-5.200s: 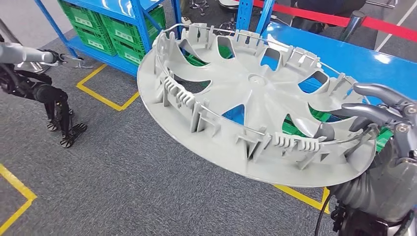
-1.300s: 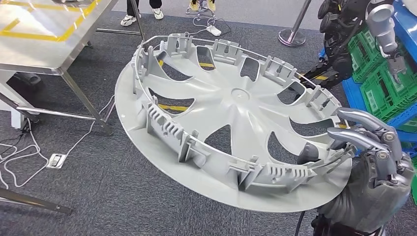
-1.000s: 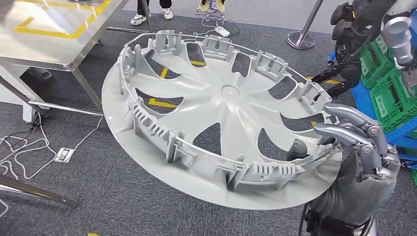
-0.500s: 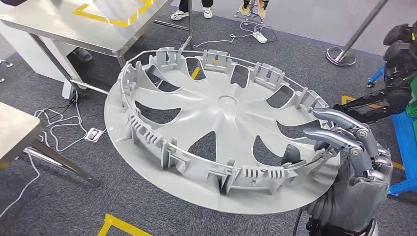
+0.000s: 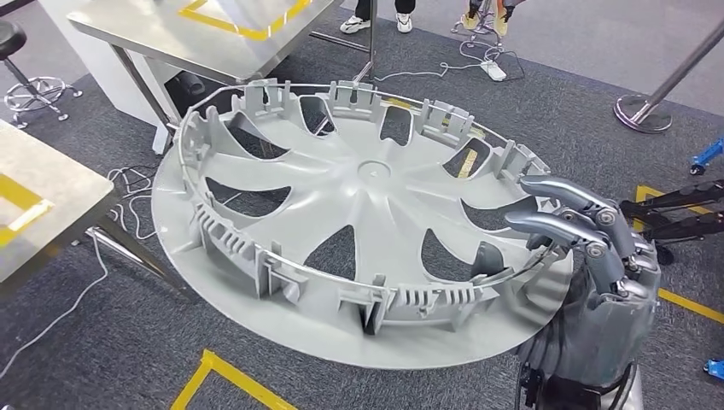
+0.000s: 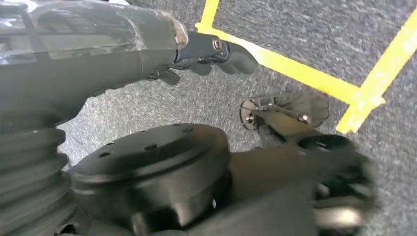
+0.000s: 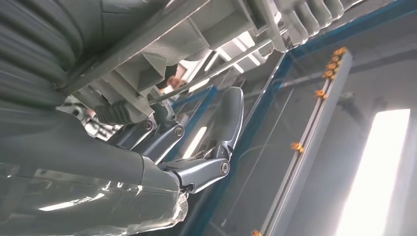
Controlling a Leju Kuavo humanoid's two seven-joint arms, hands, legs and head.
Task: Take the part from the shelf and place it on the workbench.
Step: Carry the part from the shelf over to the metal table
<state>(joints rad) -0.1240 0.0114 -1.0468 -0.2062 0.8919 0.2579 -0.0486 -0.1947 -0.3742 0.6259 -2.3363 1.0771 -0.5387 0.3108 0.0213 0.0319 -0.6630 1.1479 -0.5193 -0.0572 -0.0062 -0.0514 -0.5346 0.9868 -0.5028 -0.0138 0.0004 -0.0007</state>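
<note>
A large grey plastic wheel cover (image 5: 359,213), spoked, with clip tabs and a wire ring around its rim, was held tilted above the carpet by the right hand (image 5: 589,248), fingers curled over its edge. The left hand was empty.

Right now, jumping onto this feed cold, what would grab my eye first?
The big grey wheel cover, carried nearly flat across the middle of the head view with its ribbed inner side up. Next, the right hand gripping its rim at the lower right, fingers hooked over the wire ring. Behind it at the upper left stands a steel workbench marked with yellow tape.
</note>
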